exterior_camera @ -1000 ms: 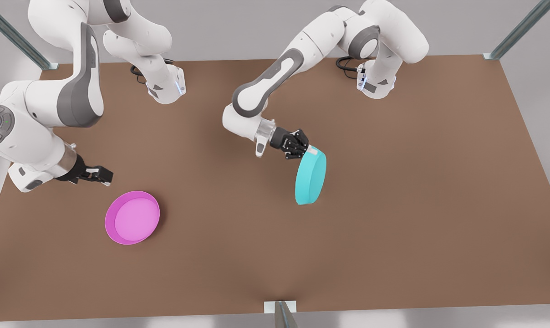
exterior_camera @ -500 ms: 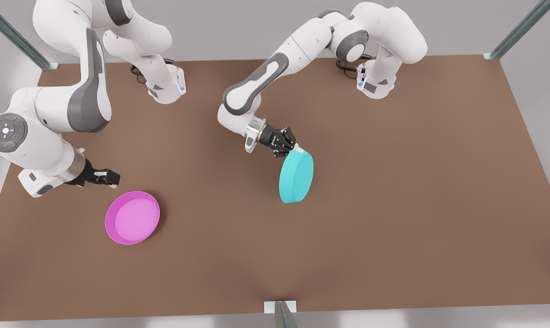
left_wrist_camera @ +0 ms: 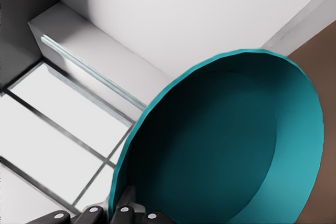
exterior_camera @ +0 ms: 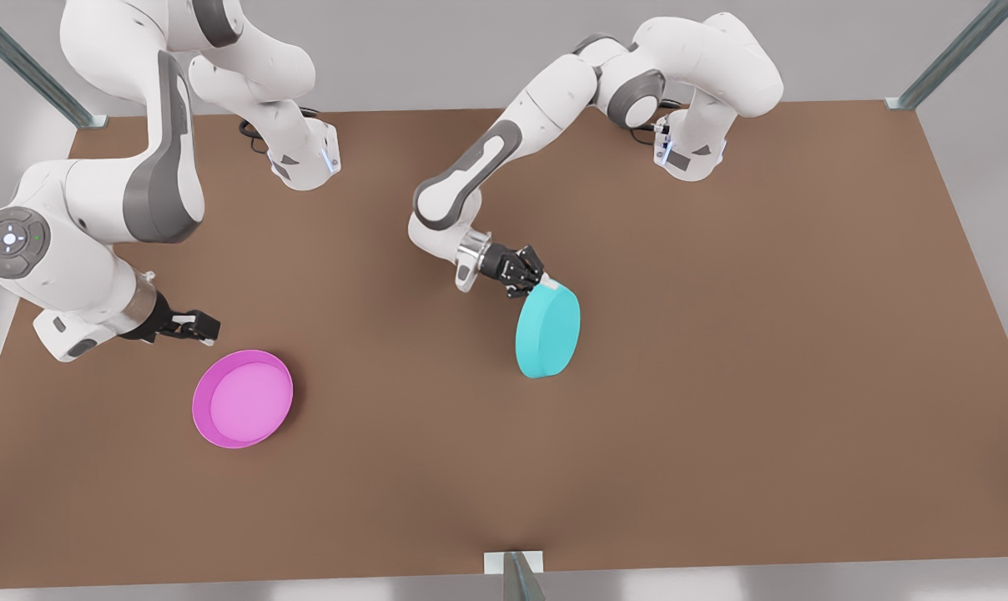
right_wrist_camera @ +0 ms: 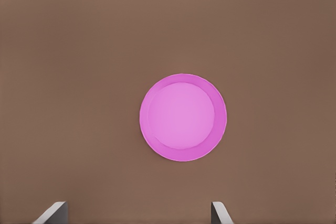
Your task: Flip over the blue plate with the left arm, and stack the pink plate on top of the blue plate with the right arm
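Left hand [exterior_camera: 539, 282] grips the rim of the blue plate [exterior_camera: 547, 330], fingers pinched on the plate's upper edge, near the middle of the brown counter [exterior_camera: 721, 376]. That plate is lifted and tipped up on edge, its flat base turned toward the front view's right and the camera, its hollow side facing away; whether its lower edge touches the counter I cannot tell. From the left wrist view the plate's hollow inside [left_wrist_camera: 231, 145] faces the camera, with the dark fingers [left_wrist_camera: 123, 211] closed on its rim. The left arm [exterior_camera: 504, 150] reaches down and toward the front view's left from its base at the far side of the counter. Right hand [exterior_camera: 204, 328] hangs at the front view's left, just beside the pink plate [exterior_camera: 243, 398] and above its far edge — not touching it. Its fingers stand wide apart, as the two light fingertips [right_wrist_camera: 52, 212] at the edge of the right wrist view show, with the pink plate [right_wrist_camera: 182, 117] seen between them farther off. The pink plate lies flat on the counter, open side up, well apart from the blue one. The right arm [exterior_camera: 95, 225] bends over the counter's edge at the front view's left, holding nothing.
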Action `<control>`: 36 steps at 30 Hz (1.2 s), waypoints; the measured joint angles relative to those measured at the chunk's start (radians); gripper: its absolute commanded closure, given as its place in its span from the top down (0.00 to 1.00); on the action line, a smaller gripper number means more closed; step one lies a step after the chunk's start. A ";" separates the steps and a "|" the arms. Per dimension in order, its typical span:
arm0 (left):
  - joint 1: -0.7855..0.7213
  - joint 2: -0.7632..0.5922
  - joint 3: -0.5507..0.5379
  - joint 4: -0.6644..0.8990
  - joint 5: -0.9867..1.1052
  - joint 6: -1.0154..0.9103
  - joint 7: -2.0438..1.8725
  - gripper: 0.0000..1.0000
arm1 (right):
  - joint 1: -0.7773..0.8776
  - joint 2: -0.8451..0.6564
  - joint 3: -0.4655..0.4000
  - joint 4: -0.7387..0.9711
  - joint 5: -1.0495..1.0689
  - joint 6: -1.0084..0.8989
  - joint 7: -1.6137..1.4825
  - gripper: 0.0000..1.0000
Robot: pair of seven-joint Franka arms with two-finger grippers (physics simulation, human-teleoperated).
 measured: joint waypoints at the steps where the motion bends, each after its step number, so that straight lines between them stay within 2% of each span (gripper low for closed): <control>1: 0.000 0.000 0.000 0.000 0.001 0.000 -0.001 0.26 | 0.000 0.000 0.000 0.000 0.000 0.000 0.000 1.00; 4: 0.000 0.003 0.000 0.000 0.002 0.000 0.000 0.29 | 0.000 0.000 0.000 0.000 0.003 0.001 0.000 1.00; 5: 0.000 0.005 -0.001 0.000 0.002 0.000 -0.001 0.38 | 0.000 0.001 0.000 0.000 0.004 0.002 0.000 1.00; 6: 0.000 0.007 -0.001 0.001 0.001 0.001 -0.002 1.00 | 0.000 0.001 0.000 0.000 0.005 0.002 0.000 1.00; 18: 0.012 0.139 -0.046 0.282 -0.043 0.014 -0.066 1.00 | -0.002 0.001 0.000 0.002 0.001 0.000 -0.011 1.00; 22: 0.051 0.140 -0.147 0.310 -0.064 0.043 -0.272 1.00 | -0.004 0.000 -0.006 0.014 0.001 0.038 -0.003 1.00; 28: 0.060 0.136 -0.154 0.362 -0.138 0.043 -0.330 1.00 | -0.024 0.013 -0.003 -0.032 0.006 0.089 -0.018 1.00; 30: 0.076 0.132 -0.233 0.392 -0.167 0.058 -0.426 1.00 | -0.010 -0.041 -0.046 -0.161 0.007 0.135 -0.018 1.00; 34: 0.128 0.121 -0.467 0.450 -0.197 0.113 -0.674 1.00 | -0.015 -0.035 -0.064 -0.193 0.005 0.135 -0.083 1.00; 36: 0.183 0.073 -0.665 0.478 -0.205 0.125 -0.798 1.00 | -0.018 -0.077 -0.071 -0.304 0.029 0.229 -0.099 1.00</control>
